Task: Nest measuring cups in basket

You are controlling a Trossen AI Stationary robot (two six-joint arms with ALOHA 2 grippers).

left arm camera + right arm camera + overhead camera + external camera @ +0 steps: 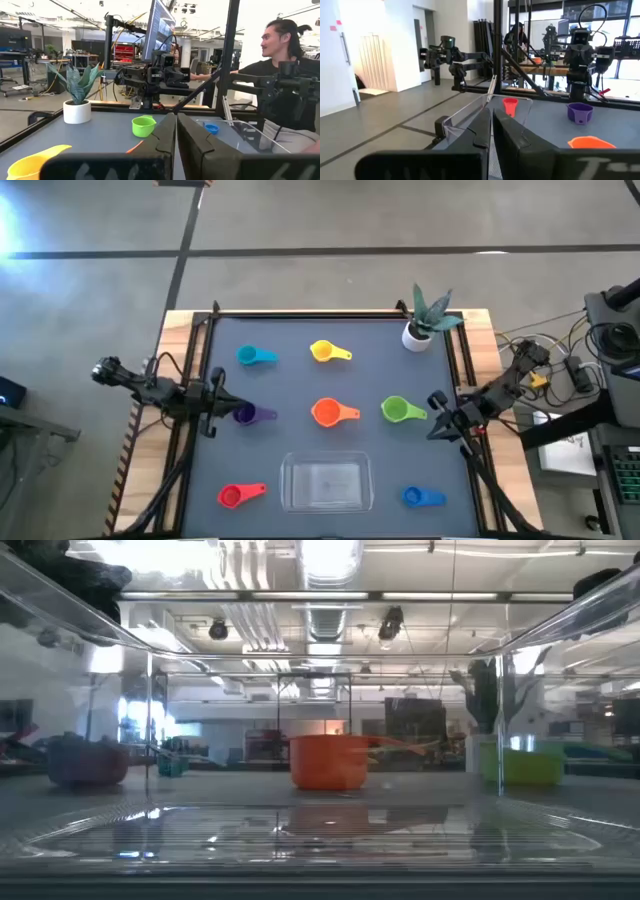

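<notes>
All seven measuring cups lay scattered on the worktop (300, 385), none in the basket (327, 483), which sat empty near the front edge between the red cup (233, 496) and the blue cup (416, 497). The teal cup (250, 356) and yellow cup (324, 352) lay at the back, the orange cup (327, 413) just behind the basket, and the green cup (396, 410) to its right. The left pincer (220, 408) waited at the left edge, just beside the purple cup (246, 414), its fingers pressed nearly together and holding nothing. The right pincer (437, 418), near the green cup, was likewise closed up and empty. The main risk seemed to be order: a small cup dropped in first would block larger ones from nesting. The thin flat handles could also slip from a grip, and the clear basket walls could be clipped on the way in
</notes>
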